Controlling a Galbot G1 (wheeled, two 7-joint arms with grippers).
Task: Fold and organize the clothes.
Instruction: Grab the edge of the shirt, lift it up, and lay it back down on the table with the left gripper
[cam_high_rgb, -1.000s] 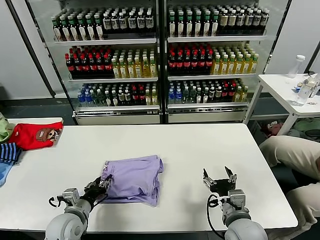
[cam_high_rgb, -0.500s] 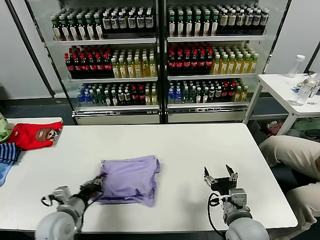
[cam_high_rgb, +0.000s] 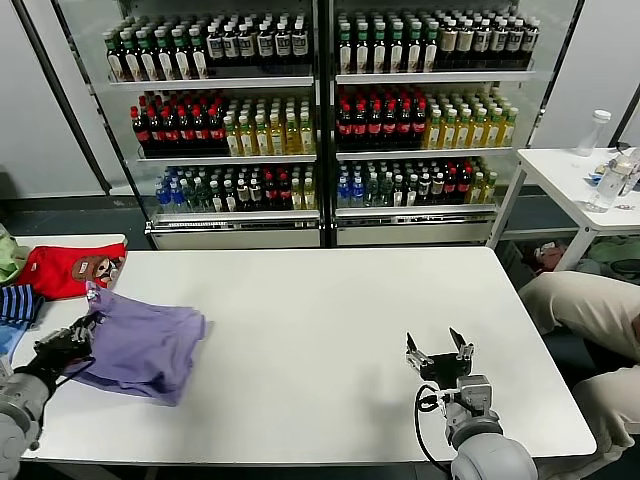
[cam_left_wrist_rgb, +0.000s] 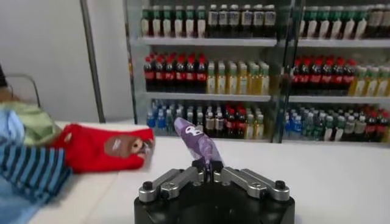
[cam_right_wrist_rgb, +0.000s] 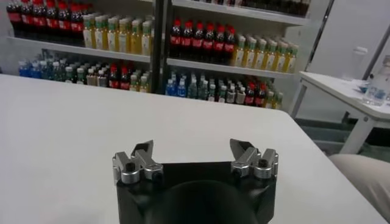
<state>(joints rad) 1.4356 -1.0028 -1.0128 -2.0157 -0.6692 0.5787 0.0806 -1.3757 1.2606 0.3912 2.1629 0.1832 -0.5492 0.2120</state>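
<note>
My left gripper (cam_high_rgb: 78, 327), clamped on the folded T-shirt's (cam_high_rgb: 140, 343) edge, at the table's (cam_high_rgb: 320, 300) left end beside the red garment (cam_high_rgb: 65, 270); my right gripper (cam_high_rgb: 438, 352) parked, jaws apart.

no legible text, bottle labels unreadable

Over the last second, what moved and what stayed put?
The left gripper closed on the folded lavender T-shirt and dragged it across the table to the robot's left, beside the red garment. The right gripper stayed open and parked; the red and striped garments stayed put.
</note>
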